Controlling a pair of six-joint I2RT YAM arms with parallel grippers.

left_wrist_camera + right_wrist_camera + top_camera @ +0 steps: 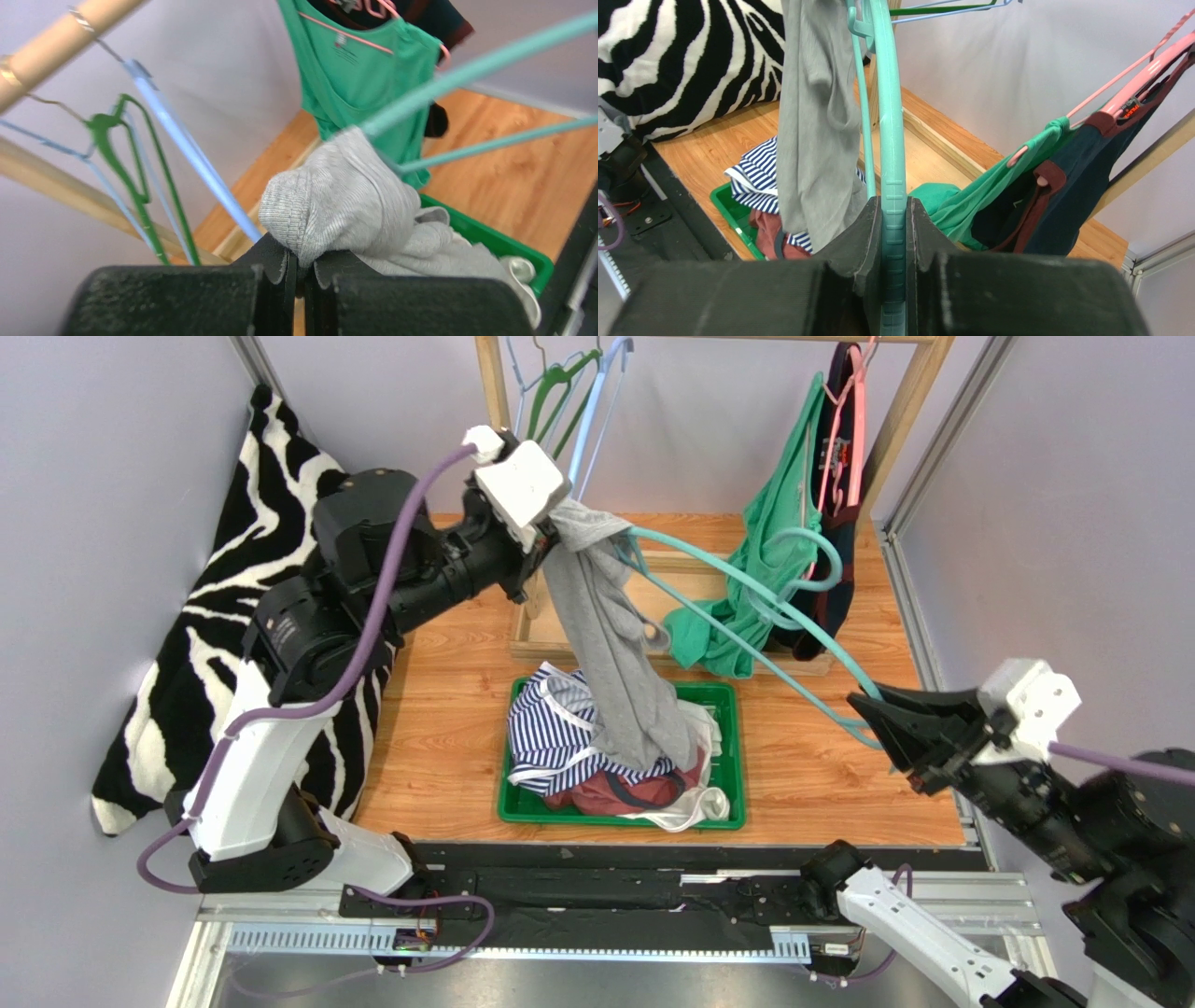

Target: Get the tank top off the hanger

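A grey tank top (613, 661) hangs from the far end of a teal hanger (758, 616), its lower part drooping into a green bin (725, 703). My left gripper (550, 535) is shut on the top's bunched upper edge; in the left wrist view the grey tank top (351, 199) bulges out from between the left gripper's (304, 260) jaws, with the teal hanger's arms (477, 70) running into it. My right gripper (877, 717) is shut on the hanger's near end; the right wrist view shows the teal hanger (892, 175) clamped in the right gripper (895, 210), the grey tank top (815, 126) draped to its left.
The green bin holds a striped garment (561, 728) and dark red clothes. A green top (765, 560) and a dark garment (842, 420) hang on a wooden rack (494, 392), beside empty hangers (568, 392). A zebra-print cushion lies against the left wall. A shallow wooden tray (540, 637) lies behind the bin.
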